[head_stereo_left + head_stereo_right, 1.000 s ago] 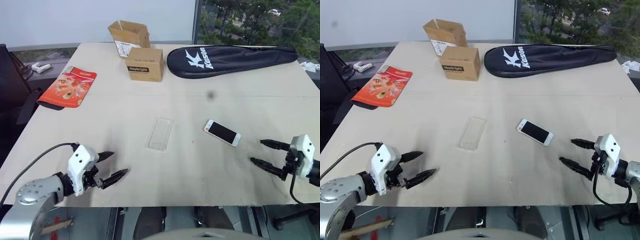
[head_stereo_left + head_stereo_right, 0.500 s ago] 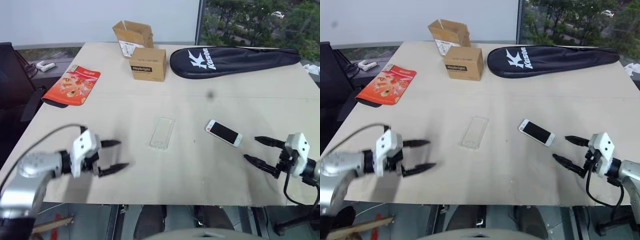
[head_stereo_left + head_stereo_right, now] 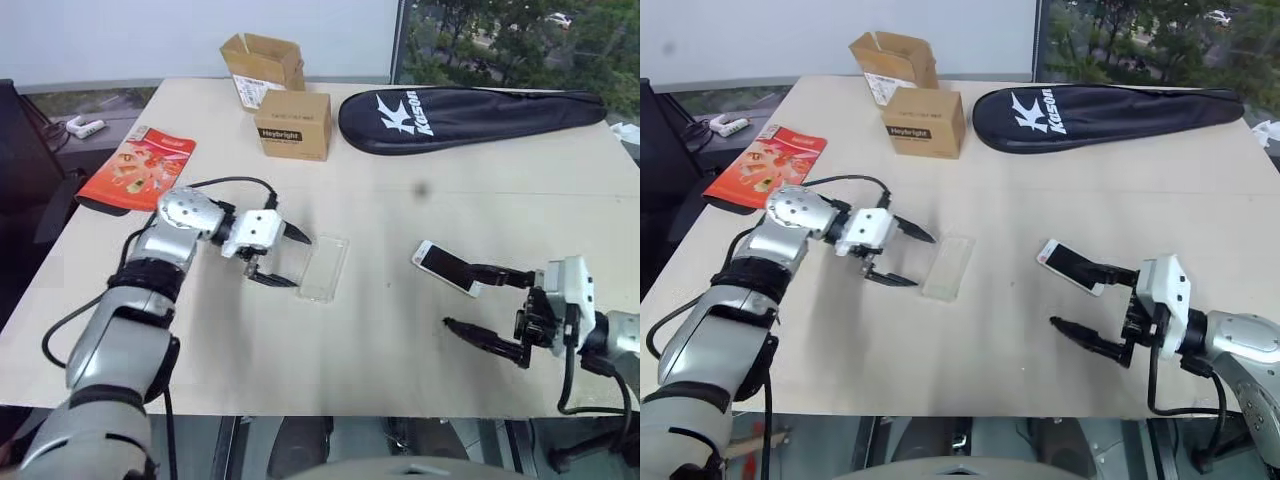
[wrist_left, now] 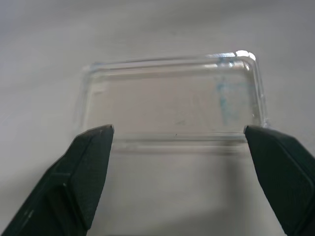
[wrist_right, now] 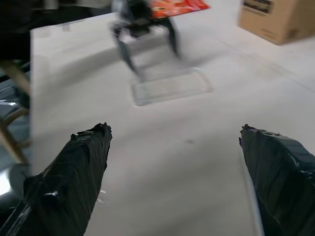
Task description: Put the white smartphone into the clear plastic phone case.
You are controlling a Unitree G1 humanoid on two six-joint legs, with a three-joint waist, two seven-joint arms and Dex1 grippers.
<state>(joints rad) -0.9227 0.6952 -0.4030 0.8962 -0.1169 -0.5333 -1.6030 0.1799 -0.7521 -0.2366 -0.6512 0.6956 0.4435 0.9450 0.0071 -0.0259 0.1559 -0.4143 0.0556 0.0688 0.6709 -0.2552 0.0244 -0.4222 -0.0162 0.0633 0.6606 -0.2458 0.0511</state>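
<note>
The clear plastic phone case (image 3: 322, 268) lies flat at the table's middle. My left gripper (image 3: 297, 262) stands open right beside its left long edge, one fingertip toward each end of that edge; the left wrist view shows the case (image 4: 172, 103) just beyond the spread fingers (image 4: 88, 167). The white smartphone (image 3: 447, 267) lies screen up to the right of the case. My right gripper (image 3: 458, 295) is open at the phone's near right end, its upper finger reaching over that end, and I cannot tell whether it touches. The right wrist view looks across to the case (image 5: 170, 86).
Two cardboard boxes (image 3: 292, 125) stand at the back. A long black racket bag (image 3: 470, 108) lies at the back right. A red packet (image 3: 136, 166) rests near the left edge. The table's front edge (image 3: 330, 410) is clear of both grippers.
My left gripper has swung forward and right from the front left of the table up to the case, rolling as it went. My right gripper has moved left to the phone. Both stay open.
</note>
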